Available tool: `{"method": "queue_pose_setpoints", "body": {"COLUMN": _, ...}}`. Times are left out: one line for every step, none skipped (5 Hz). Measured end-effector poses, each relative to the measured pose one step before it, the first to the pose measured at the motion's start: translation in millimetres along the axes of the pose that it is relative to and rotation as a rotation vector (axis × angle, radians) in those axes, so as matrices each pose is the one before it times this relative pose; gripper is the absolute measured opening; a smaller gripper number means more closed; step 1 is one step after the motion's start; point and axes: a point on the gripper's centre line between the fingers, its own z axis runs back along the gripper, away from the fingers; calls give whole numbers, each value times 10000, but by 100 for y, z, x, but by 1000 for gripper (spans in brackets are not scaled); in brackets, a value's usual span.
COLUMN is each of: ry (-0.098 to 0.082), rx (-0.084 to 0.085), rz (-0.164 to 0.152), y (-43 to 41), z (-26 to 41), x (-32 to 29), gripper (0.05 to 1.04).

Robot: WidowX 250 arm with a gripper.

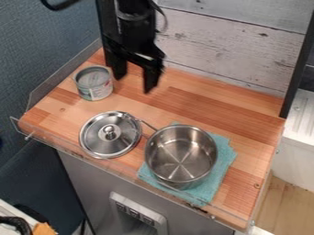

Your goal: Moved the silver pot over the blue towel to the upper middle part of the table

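While the silver saucepan sits on the blue towel, the spread, empty gripper must first reach and grip its rim.

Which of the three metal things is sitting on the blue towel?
The silver pot; the lid beside it and the can farther back both sit on the bare wood tabletop.

Blue wall; pale planks; floor, seemingly wooden

Silver pot on blue towel, lid beside it, open pincer above table.
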Motion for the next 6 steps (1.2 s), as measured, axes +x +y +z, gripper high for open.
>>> {"method": "queue_pose_setpoints", "body": {"ry": 22, "rx": -41, "rz": -861, "y": -2662, "z": -508, "x": -82, "gripper": 1001}}
{"method": "queue_pose_setpoints", "body": {"ry": -90, "rx": 70, "rz": -683, "y": -1476, "z": -414, "x": 318, "gripper": 1001}}
{"method": "queue_pose_setpoints", "body": {"ry": 290, "rx": 103, "rz": -199, "y": -274, "z": -1190, "x": -232, "gripper": 1001}}
{"method": "queue_pose_setpoints", "body": {"ry": 458, "rx": 78, "rz": -490, "y": -539, "z": -1428, "x": -1666, "gripper": 1001}}
{"method": "queue_pose_setpoints", "body": {"ry": 141, "rx": 70, "rz": -331, "y": -795, "z": -664, "x": -941, "gripper": 1001}}
{"method": "queue_pose_setpoints", "body": {"ry": 65, "rx": 78, "rz": -300, "y": -588, "z": -372, "x": -504, "gripper": 969}}
